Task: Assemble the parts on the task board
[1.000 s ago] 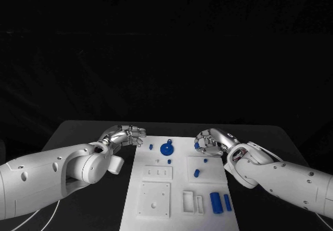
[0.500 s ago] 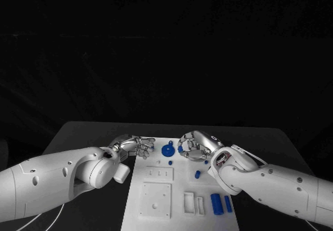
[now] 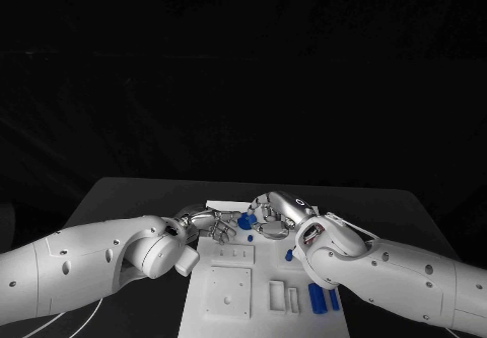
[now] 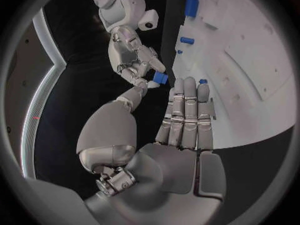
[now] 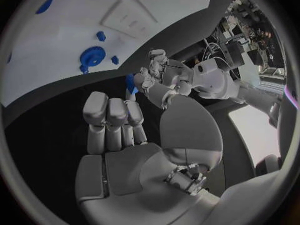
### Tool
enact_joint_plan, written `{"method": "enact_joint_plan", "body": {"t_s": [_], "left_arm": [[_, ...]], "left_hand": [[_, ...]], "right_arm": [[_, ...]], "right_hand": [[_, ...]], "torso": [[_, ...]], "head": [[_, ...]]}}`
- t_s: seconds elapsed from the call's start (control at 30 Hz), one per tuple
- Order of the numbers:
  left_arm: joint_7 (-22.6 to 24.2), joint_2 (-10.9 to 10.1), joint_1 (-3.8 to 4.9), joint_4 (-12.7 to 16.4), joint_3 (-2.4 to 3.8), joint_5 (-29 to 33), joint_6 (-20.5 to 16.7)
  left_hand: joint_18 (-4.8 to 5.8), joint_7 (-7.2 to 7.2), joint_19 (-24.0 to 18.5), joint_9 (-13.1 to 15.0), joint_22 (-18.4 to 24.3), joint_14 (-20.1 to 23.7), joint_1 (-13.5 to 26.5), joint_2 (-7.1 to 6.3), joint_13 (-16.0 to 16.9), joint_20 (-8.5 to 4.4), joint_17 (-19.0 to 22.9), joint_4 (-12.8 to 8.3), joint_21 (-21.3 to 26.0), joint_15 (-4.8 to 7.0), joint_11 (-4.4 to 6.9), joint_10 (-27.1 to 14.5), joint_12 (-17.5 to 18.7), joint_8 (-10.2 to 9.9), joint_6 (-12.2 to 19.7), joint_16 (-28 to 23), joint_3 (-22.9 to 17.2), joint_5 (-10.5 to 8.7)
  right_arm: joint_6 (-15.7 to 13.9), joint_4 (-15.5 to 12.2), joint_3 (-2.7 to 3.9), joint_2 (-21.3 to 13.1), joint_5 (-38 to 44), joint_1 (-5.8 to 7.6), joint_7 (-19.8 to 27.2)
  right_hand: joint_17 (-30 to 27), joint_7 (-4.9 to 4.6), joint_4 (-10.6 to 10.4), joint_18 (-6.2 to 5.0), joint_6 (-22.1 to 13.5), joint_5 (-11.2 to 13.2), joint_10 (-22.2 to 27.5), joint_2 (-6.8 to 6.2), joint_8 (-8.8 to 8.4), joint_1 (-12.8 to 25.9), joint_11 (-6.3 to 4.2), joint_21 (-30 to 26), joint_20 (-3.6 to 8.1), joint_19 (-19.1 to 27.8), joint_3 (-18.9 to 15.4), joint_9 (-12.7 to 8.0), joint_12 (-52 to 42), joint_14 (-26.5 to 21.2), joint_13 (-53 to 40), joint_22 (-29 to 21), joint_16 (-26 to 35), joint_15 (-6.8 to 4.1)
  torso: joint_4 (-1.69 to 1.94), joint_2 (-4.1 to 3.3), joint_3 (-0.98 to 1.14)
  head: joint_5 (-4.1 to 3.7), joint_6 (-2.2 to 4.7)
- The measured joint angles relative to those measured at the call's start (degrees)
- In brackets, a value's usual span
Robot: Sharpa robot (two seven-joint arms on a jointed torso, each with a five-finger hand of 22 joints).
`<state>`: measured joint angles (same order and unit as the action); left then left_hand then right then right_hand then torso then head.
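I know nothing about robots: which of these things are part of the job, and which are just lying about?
Part of the job: task board; round blue part; two blue cylinders; small blue piece pinched by the right hand; left hand beside it.
Just there: black table.

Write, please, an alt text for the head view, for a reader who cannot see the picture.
Two white robot arms reach in from both sides, and the left hand and right hand meet over the far end of a white task board on a black table. Small blue parts lie on the board.
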<state>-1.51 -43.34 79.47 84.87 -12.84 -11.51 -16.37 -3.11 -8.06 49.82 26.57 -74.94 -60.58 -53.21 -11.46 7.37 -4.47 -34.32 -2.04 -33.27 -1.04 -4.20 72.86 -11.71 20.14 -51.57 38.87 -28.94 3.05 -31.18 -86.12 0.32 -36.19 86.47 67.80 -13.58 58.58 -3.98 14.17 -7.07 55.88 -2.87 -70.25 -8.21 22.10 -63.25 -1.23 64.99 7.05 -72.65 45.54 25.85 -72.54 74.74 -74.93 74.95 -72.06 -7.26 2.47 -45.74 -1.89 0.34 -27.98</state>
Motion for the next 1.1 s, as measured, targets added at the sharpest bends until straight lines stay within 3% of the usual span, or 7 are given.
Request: {"method": "enact_joint_plan", "body": {"t_s": [0.37,0.83,1.1], "left_arm": [[-1.04,0.55,0.0,0.26,0.0,-1.11,-0.02],[-1.06,0.56,-0.01,0.52,0.01,-1.38,-0.01],[-1.18,0.68,-0.01,0.38,0.01,-1.4,-0.05]], "left_hand": [[0.12,0.0,-0.17,-0.09,0.01,0.19,-0.14,-0.13,0.33,-0.16,0.01,0.48,-0.23,-0.19,-0.09,-0.1,-0.32,0.0,0.0,0.35,-0.24,0.0],[0.39,0.52,-0.16,0.1,0.02,0.21,-1.16,0.83,0.83,-0.15,-0.05,0.18,-0.64,-0.18,0.44,0.43,-0.89,0.0,-0.93,0.63,0.49,0.0],[-0.3,0.52,-0.58,-0.02,0.02,0.4,-1.44,1.11,0.89,-0.15,-0.05,0.03,-0.65,0.01,0.44,0.42,-0.89,0.0,-0.93,0.62,0.65,0.0]], "right_arm": [[0.61,0.14,-0.56,1.24,1.13,0.37,-0.84],[1.16,0.0,-0.89,1.91,1.42,0.39,-1.1],[1.31,0.09,-1.11,2.48,1.44,0.42,-1.12]], "right_hand": [[0.0,0.0,0.22,-0.01,0.0,0.0,0.0,-0.01,-0.22,0.0,0.0,0.0,-0.01,-0.01,0.09,0.0,0.0,0.02,0.0,0.0,0.22,0.02],[-0.01,0.12,0.23,-0.03,0.12,0.0,0.0,-0.03,-0.14,-0.01,0.0,0.0,-0.1,-0.1,0.08,0.0,0.0,0.09,0.0,0.0,0.22,0.11],[-0.01,0.18,0.39,-0.04,0.18,0.0,0.0,-0.25,-0.08,0.2,0.0,0.0,-0.1,-0.11,0.23,0.0,0.0,0.1,0.0,0.0,0.21,0.12]], "torso": [[0.01,0.0,0.0],[-0.02,-0.02,0.0],[-0.03,-0.03,0.03]], "head": [[0.13,0.16],[0.37,-0.08],[0.4,-0.06]]}}
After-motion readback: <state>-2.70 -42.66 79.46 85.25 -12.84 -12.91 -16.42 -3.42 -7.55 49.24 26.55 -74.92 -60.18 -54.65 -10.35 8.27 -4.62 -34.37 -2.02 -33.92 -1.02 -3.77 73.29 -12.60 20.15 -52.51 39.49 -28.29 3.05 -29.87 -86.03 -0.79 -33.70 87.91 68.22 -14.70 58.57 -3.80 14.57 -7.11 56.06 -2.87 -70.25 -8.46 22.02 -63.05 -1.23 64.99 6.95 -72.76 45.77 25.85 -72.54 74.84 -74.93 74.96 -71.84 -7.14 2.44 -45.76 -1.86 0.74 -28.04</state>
